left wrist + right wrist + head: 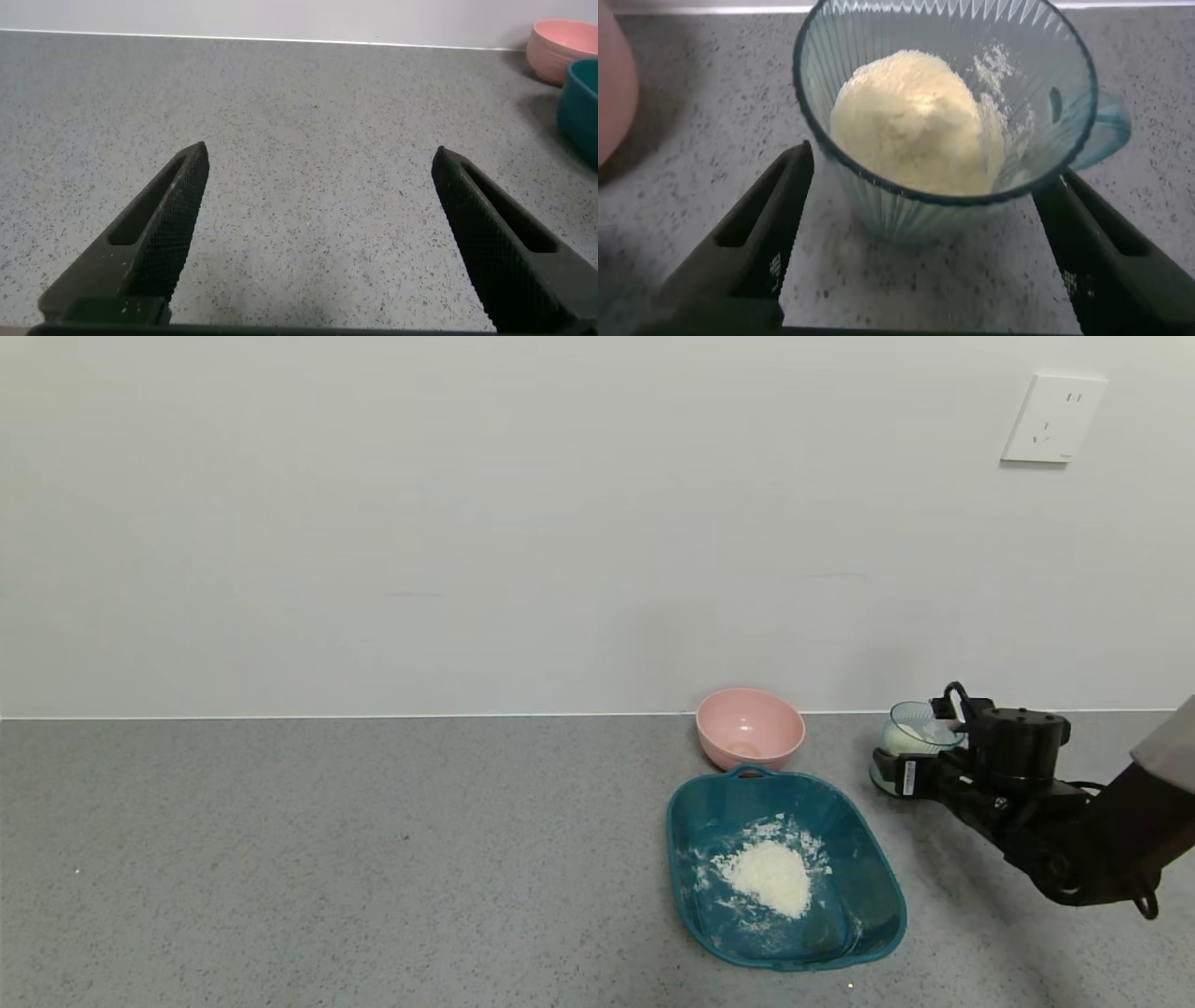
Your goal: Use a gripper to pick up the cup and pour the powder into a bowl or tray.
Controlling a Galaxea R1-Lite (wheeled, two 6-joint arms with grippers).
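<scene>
1. Grey speckled stone-look countertop point(327, 859) runs along a plain white wall with a white socket plate point(1053, 418). In the head view, the black right gripper point(910, 767) reaches in from the right and sits at the small clear blue-green ribbed plastic cup point(920, 733), which stands upright on the counter to the right of the round pink bowl point(750, 726). The large dark teal rounded-rectangular tray point(873, 868) lies in front of the pink bowl, already holding a heap of white powder. The arm's own body covers the cup's lower wall and the fingers here.

2. In the left wrist view, the left gripper point(318, 233) hangs spread wide over bare counter, holding nothing, with the pink bowl and a teal tray edge at the frame's border. It looks parked.

3. In the right wrist view, the right gripper's fingers point(771, 233) stand wide apart on either side of the cup point(915, 210), not yet touching it. A clumpy mound of pale powder point(910, 121) fills much of the cup. The side handle point(1106, 117) juts toward one finger.

4. Judging by its look, the cup is light, thin-walled and smooth, so it may flex or slip; the ribs should help grip. Squeezing the lower body, clear of the handle, seems safest. The cup's base is hard to make out.
</scene>
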